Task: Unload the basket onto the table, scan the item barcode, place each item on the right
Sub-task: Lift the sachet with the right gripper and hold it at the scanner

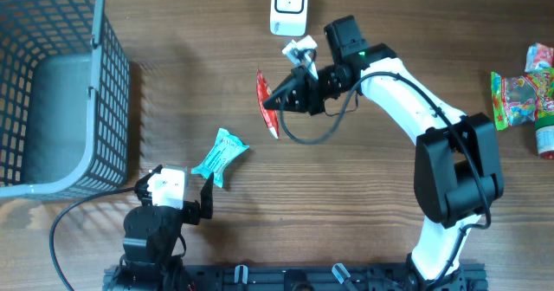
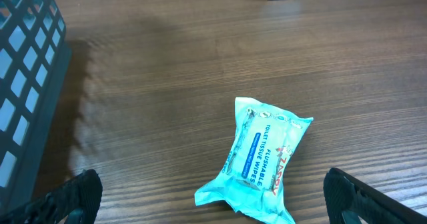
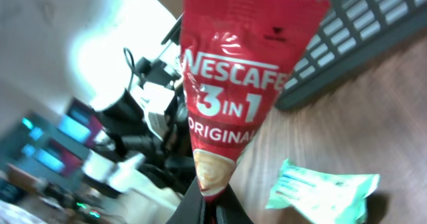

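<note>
Right pincer (image 1: pixel 273 100) pinches sachet (image 1: pixel 262 85) end; scanner (image 1: pixel 288 7) near, wipes (image 1: pixel 220 157) apart.

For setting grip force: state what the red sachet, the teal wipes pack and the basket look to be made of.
Red sachet: thin glossy film, probably foil-lined plastic; zigzag-cut edge, sheen. Teal wipes pack: soft plastic film, slightly shiny; crinkled, crimped ends. Basket: rigid moulded plastic, matte grey-blue; open grid walls.
</note>
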